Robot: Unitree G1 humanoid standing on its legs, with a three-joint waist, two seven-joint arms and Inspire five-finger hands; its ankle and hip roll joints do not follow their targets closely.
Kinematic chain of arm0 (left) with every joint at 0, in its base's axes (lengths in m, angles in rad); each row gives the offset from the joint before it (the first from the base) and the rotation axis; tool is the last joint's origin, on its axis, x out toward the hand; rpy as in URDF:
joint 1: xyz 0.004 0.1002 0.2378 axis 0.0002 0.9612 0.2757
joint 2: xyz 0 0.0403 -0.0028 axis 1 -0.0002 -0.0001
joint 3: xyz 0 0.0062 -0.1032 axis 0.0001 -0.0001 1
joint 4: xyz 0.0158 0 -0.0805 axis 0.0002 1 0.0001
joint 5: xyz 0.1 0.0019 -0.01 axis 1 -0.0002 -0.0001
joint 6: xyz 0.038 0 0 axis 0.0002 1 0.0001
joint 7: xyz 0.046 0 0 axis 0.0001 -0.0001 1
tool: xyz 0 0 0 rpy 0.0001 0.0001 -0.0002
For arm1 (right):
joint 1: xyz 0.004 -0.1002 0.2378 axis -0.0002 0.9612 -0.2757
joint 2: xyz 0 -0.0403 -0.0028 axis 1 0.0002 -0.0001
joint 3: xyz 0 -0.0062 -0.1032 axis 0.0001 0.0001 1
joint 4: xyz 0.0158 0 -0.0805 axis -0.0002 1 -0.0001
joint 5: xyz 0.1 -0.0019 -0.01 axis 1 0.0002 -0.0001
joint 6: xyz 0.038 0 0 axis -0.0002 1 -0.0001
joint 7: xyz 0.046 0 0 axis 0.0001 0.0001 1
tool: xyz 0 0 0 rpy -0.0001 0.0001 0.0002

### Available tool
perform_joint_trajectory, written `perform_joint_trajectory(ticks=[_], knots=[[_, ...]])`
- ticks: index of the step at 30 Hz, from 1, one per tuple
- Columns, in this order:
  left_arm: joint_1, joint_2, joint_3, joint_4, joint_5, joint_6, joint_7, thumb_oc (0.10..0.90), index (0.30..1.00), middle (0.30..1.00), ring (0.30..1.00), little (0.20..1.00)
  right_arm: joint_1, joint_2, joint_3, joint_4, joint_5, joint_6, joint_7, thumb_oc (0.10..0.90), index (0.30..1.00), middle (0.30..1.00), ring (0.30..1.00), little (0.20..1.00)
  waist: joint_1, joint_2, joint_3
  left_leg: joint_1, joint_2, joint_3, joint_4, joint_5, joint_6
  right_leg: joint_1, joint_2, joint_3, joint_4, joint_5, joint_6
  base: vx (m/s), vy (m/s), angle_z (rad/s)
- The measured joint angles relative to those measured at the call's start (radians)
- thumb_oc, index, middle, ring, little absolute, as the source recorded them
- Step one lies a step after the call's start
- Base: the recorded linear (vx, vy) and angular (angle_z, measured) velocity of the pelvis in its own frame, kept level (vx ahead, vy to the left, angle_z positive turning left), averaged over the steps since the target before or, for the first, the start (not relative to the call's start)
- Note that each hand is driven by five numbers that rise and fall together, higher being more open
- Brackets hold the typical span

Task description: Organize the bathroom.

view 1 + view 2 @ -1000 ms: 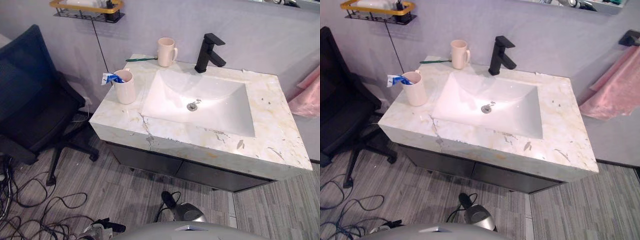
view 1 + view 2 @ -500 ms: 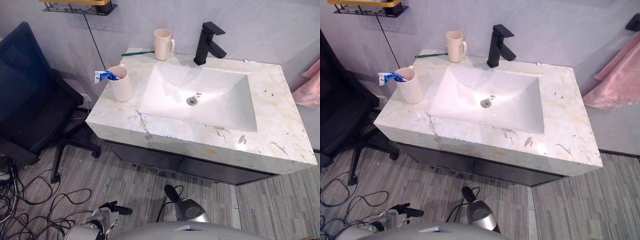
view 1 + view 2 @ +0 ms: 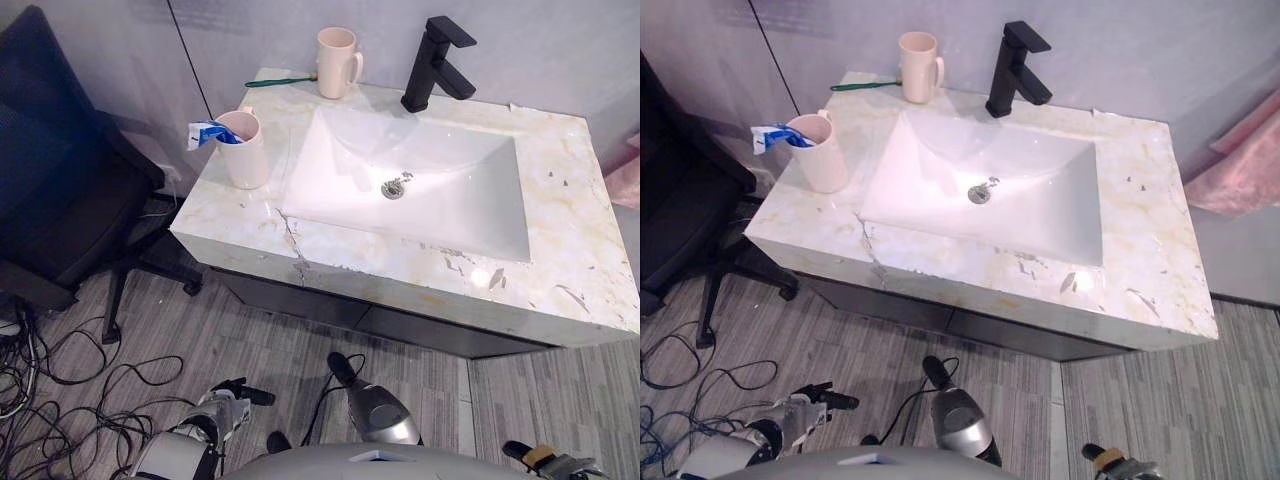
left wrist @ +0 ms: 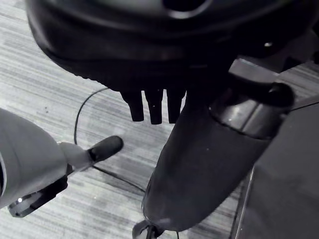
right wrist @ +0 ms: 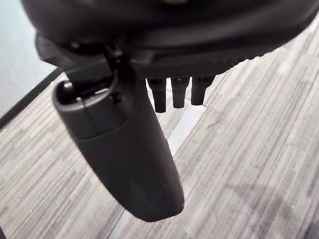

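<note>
A marble counter (image 3: 570,260) holds a white basin (image 3: 410,180) with a black faucet (image 3: 435,65) behind it. At the basin's left stands a pink cup (image 3: 245,150) with a blue and white toothpaste tube (image 3: 207,133) sticking out of it. A second pink cup (image 3: 336,62) stands at the back, and a green toothbrush (image 3: 280,81) lies flat on the counter beside it. My left hand (image 3: 225,408) hangs low over the floor, far below the counter, its fingers (image 4: 154,104) relaxed and empty. My right hand (image 3: 545,458) hangs low at the right, its fingers (image 5: 174,92) likewise loose and empty.
A dark office chair (image 3: 60,190) stands to the left of the vanity. Loose cables (image 3: 60,400) lie on the grey plank floor below it. A pink towel (image 3: 1240,160) hangs on the wall to the right of the counter.
The camera has tilted down and moved closer, so the vanity sits higher in view. Both hands now show at the bottom edge. Nothing on the counter has moved.
</note>
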Motion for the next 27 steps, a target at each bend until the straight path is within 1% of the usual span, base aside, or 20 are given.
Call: perform_joint_trajectory(ticks=[1,2,3,4,5,6,7,8,9,10,11,12,13,15,18,19,20,21,24,27], knots=[[0.000,0.001,0.000,0.002,0.000,0.002,0.004,0.800,0.900,0.900,0.900,0.900,-0.008,0.002,0.004,0.003,-0.006,0.001,0.013,0.800,0.900,0.900,0.900,0.900,-0.007,0.002,0.000,0.000,-0.001,0.004,0.011,-0.013,0.004,0.005,-0.004,0.006,-0.010,-0.005,0.005,-0.18,-0.085,-0.33],[0.002,0.002,-0.004,-0.003,-0.006,0.002,0.011,0.800,0.900,0.900,0.900,0.900,-0.003,0.005,0.013,-0.012,-0.019,0.004,0.030,0.800,0.900,0.900,0.900,0.900,-0.017,-0.013,0.007,-0.005,-0.010,0.005,0.026,-0.017,0.011,-0.004,-0.005,0.004,0.001,0.004,0.017,-0.21,-0.089,-0.31],[0.009,0.010,-0.002,-0.004,-0.016,-0.008,0.013,0.800,0.900,0.900,0.900,0.900,-0.003,0.014,0.028,-0.012,-0.053,0.006,0.041,0.800,0.900,0.900,0.900,0.900,-0.014,-0.023,0.014,-0.022,-0.008,0.021,0.055,-0.038,0.026,-0.026,-0.002,-0.010,0.038,0.010,0.026,-0.19,-0.043,-0.39],[-0.001,0.022,0.007,-0.009,-0.024,-0.020,0.015,0.800,0.900,0.900,0.900,0.900,-0.010,0.026,0.029,-0.013,-0.090,0.006,0.059,0.800,0.900,0.900,0.900,0.900,-0.005,-0.021,0.027,-0.038,0.011,0.034,0.092,-0.052,0.037,-0.054,0.013,-0.052,0.076,0.039,0.039,-0.22,-0.113,-0.67],[-0.009,0.031,0.009,-0.009,-0.037,-0.030,0.025,0.800,0.900,0.900,0.900,0.900,-0.029,0.029,0.033,-0.011,-0.090,0.012,0.075,0.800,0.900,0.900,0.900,0.900,0.016,-0.016,0.058,-0.059,0.041,0.057,0.134,-0.077,0.052,-0.096,0.047,-0.113,0.096,0.161,0.049,-0.19,-0.164,-0.83],[-0.024,0.038,0.015,-0.017,-0.039,-0.040,0.036,0.800,0.900,0.900,0.900,0.900,-0.052,0.042,0.095,-0.028,-0.087,0.006,0.070,0.800,0.900,0.900,0.900,0.900,0.047,0.025,0.075,-0.131,0.115,0.046,0.195,-0.077,0.045,-0.176,0.073,-0.185,0.195,0.125,0.075,-0.10,-0.116,-0.55],[-0.038,0.038,0.014,-0.028,-0.040,-0.051,0.039,0.800,0.900,0.900,0.900,0.900,-0.039,0.055,0.139,-0.027,-0.088,0.007,0.056,0.800,0.900,0.900,0.900,0.900,0.067,0.025,0.075,-0.152,0.125,0.038,0.200,-0.068,0.034,-0.199,0.054,-0.255,0.333,-0.016,-0.023,-0.02,-0.171,-0.15],[-0.050,0.039,0.009,-0.034,-0.040,-0.057,0.039,0.800,0.900,0.900,0.900,0.900,-0.015,0.059,0.146,-0.017,-0.086,0.019,0.054,0.800,0.900,0.900,0.900,0.900,0.081,0.001,0.071,-0.149,0.100,0.029,0.211,-0.068,0.026,-0.185,0.029,-0.287,0.389,-0.046,-0.032,-0.12,-0.197,0.12],[-0.043,0.048,0.005,-0.034,-0.041,-0.059,0.037,0.800,0.900,0.900,0.900,0.900,-0.014,0.063,0.142,-0.015,-0.086,0.020,0.056,0.800,0.900,0.900,0.900,0.900,0.102,-0.026,0.065,-0.152,0.083,0.026,0.231,-0.075,0.020,-0.132,0.009,-0.274,0.347,-0.096,-0.035,-0.15,-0.245,0.00],[-0.038,0.053,0.002,-0.033,-0.036,-0.060,0.032,0.800,0.900,0.900,0.900,0.900,-0.023,0.064,0.159,-0.030,-0.087,0.009,0.053,0.800,0.900,0.900,0.900,0.900,0.119,-0.038,0.068,-0.168,0.082,0.025,0.258,-0.083,0.014,-0.122,-0.004,-0.299,0.333,-0.129,-0.051,-0.14,-0.196,-0.01],[-0.039,0.051,-0.007,-0.029,-0.035,-0.058,0.035,0.800,0.900,0.900,0.900,0.900,-0.029,0.062,0.189,-0.032,-0.088,0.002,0.050,0.800,0.900,0.900,0.900,0.900,0.129,-0.037,0.067,-0.194,0.092,0.022,0.285,-0.092,0.011,-0.119,-0.007,-0.319,0.307,-0.142,-0.057,0.01,-0.166,0.08],[-0.045,0.062,-0.028,-0.031,-0.029,-0.072,0.031,0.800,0.900,0.900,0.900,0.900,-0.052,0.060,0.207,-0.032,-0.087,0.001,0.042,0.800,0.900,0.900,0.900,0.900,0.140,-0.036,0.077,-0.217,0.101,0.004,0.309,-0.103,0.009,-0.116,-0.001,-0.335,0.264,-0.130,-0.069,0.04,-0.125,0.11],[-0.042,0.063,-0.028,-0.026,-0.018,-0.073,0.028,0.800,0.900,0.900,0.900,0.900,-0.063,0.059,0.205,-0.031,-0.087,0.000,0.041,0.800,0.900,0.900,0.900,0.900,0.143,-0.035,0.077,-0.222,0.100,0.000,0.311,-0.102,0.007,-0.111,0.007,-0.334,0.249,-0.118,-0.077,0.03,-0.073,0.13],[-0.030,0.058,-0.027,-0.001,0.001,-0.068,0.009,0.800,0.900,0.900,0.900,0.900,-0.076,0.055,0.200,-0.044,-0.087,-0.030,0.042,0.800,0.900,0.900,0.900,0.900,0.158,-0.037,0.075,-0.203,0.104,-0.049,0.306,-0.102,0.008,-0.072,0.021,-0.343,0.223,-0.112,-0.087,0.03,-0.037,0.13],[-0.021,0.055,-0.036,-0.003,0.001,-0.073,0.003,0.800,0.900,0.900,0.900,0.900,-0.079,0.046,0.202,-0.080,-0.087,-0.044,0.043,0.800,0.900,0.900,0.900,0.900,0.158,-0.039,0.066,-0.195,0.103,-0.067,0.294,-0.102,0.008,-0.067,0.027,-0.344,0.218,-0.114,-0.090,0.02,-0.018,-0.01],[-0.015,0.050,-0.036,-0.003,0.001,-0.073,0.000,0.800,0.900,0.900,0.900,0.900,-0.082,0.041,0.202,-0.102,-0.088,-0.059,0.045,0.800,0.900,0.900,0.900,0.900,0.152,-0.045,0.059,-0.172,0.091,-0.078,0.256,-0.099,0.010,-0.054,0.032,-0.330,0.197,-0.103,-0.089,0.04,-0.020,-0.15],[-0.011,0.047,-0.036,-0.003,0.001,-0.073,0.001,0.800,0.900,0.900,0.900,0.900,-0.083,0.040,0.202,-0.102,-0.088,-0.059,0.045,0.800,0.900,0.900,0.900,0.900,0.151,-0.046,0.052,-0.163,0.090,-0.081,0.245,-0.097,0.011,-0.044,0.037,-0.324,0.185,-0.097,-0.091,0.07,-0.042,-0.32],[-0.003,0.037,-0.036,-0.003,0.001,-0.072,0.011,0.800,0.900,0.900,0.900,0.900,-0.071,0.044,0.204,-0.104,-0.090,-0.055,0.046,0.800,0.900,0.900,0.900,0.900,0.138,-0.053,0.030,-0.123,0.091,-0.082,0.208,-0.082,0.006,-0.011,0.048,-0.316,0.152,-0.083,-0.099,0.07,-0.054,-0.28],[0.011,0.016,-0.036,-0.003,0.000,-0.073,0.018,0.800,0.900,0.900,0.900,0.900,-0.018,0.047,0.205,-0.101,-0.132,-0.056,0.057,0.800,0.900,0.900,0.900,0.900,0.118,-0.052,-0.034,-0.081,0.093,-0.073,0.156,-0.053,-0.010,0.024,0.060,-0.313,0.112,-0.073,-0.112,0.03,-0.046,-0.15],[-0.003,0.011,-0.033,-0.002,0.001,-0.068,0.043,0.800,0.900,0.900,0.900,0.900,0.006,0.050,0.220,-0.087,-0.186,-0.054,0.079,0.800,0.900,0.900,0.900,0.900,0.118,-0.051,-0.052,-0.056,0.093,-0.053,0.132,-0.040,-0.016,0.035,0.065,-0.300,0.101,-0.064,-0.123,0.01,-0.032,-0.18]])
